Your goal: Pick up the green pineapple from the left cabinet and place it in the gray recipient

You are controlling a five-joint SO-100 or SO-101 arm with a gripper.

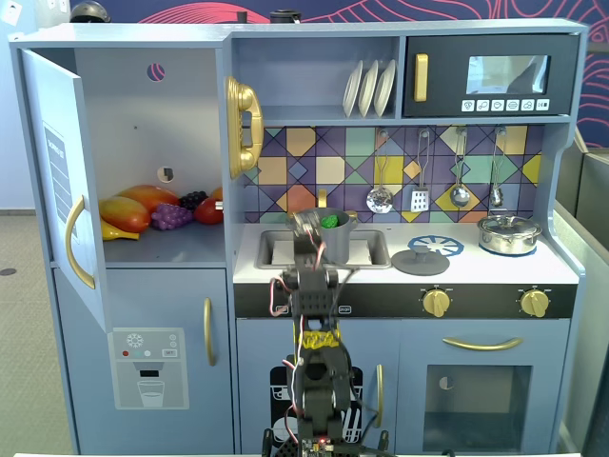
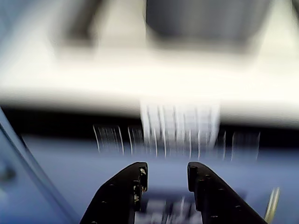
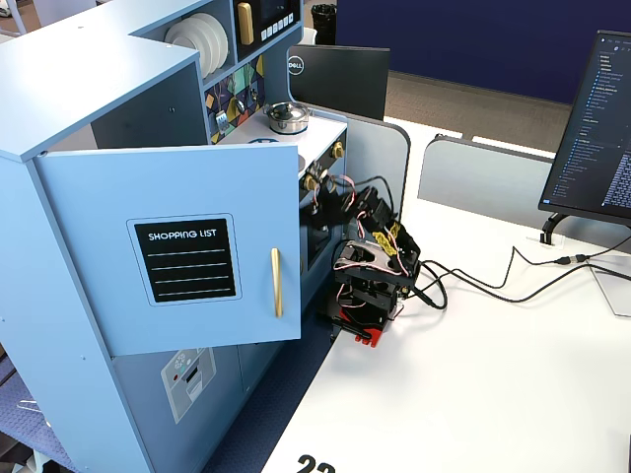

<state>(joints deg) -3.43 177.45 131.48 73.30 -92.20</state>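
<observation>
The green pineapple point(image 1: 330, 221) lies inside the gray recipient point(image 1: 344, 246), a dark gray pot standing in the sink. The arm partly covers both in this fixed view. My gripper point(image 1: 308, 232) is blurred, just in front of the pot and left of it. In the wrist view my gripper point(image 2: 167, 173) is open and empty, facing the counter's front edge, with the gray recipient point(image 2: 205, 18) a blur above. The left cabinet point(image 1: 143, 124) stands with its door point(image 1: 59, 181) swung open. In a fixed view from the side, the arm point(image 3: 373, 258) is folded low against the kitchen front.
Toy fruits lie in the left cabinet: a mango point(image 1: 124, 213), purple grapes point(image 1: 171, 217) and a red fruit point(image 1: 209, 211). A gray lid point(image 1: 420, 260) and a silver lidded pot point(image 1: 509, 233) sit on the counter. The open door point(image 3: 177, 246) juts toward the arm.
</observation>
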